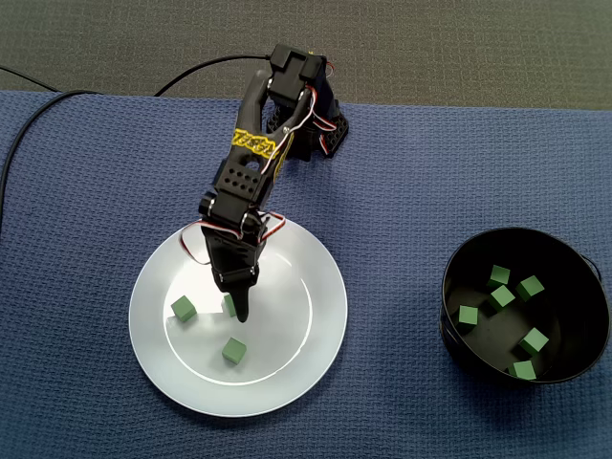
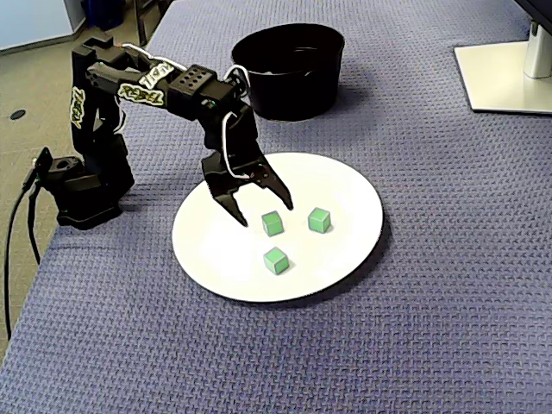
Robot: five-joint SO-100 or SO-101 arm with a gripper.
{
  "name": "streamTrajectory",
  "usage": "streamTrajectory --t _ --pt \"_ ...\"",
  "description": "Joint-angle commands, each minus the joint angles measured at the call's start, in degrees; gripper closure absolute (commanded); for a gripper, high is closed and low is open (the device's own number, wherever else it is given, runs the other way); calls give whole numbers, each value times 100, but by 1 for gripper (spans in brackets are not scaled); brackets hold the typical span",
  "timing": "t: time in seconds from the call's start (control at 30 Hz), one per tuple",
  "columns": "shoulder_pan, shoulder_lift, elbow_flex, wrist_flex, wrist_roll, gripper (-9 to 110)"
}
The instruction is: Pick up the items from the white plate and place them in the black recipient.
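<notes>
A white plate (image 1: 320, 287) (image 2: 345, 185) on the blue cloth holds three green cubes. My gripper (image 1: 239, 306) (image 2: 266, 213) hangs low over the plate with its jaws open. The middle cube (image 1: 229, 304) (image 2: 272, 223) lies right at the fingertips, roughly between them, and I cannot tell whether they touch it. A second cube (image 1: 183, 308) (image 2: 276, 260) and a third cube (image 1: 234, 351) (image 2: 319, 220) lie apart from the gripper. The black bowl (image 1: 451, 287) (image 2: 289, 95) stands off the plate and contains several green cubes (image 1: 503, 296).
The arm's base (image 2: 82, 194) stands at the cloth's edge, with a cable (image 1: 19, 143) trailing from it. A white monitor foot (image 2: 509, 73) sits on the cloth beyond the bowl in a fixed view. Bare blue cloth (image 1: 392, 239) lies between plate and bowl.
</notes>
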Motion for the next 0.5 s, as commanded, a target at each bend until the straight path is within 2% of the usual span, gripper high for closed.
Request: streamTrajectory --t 0.0,0.2,0.47 --pt "-88 -18 -325 -176 44 76" --pt "0 -62 -413 -352 -18 82" --pt "-70 -79 -334 -404 0 99"
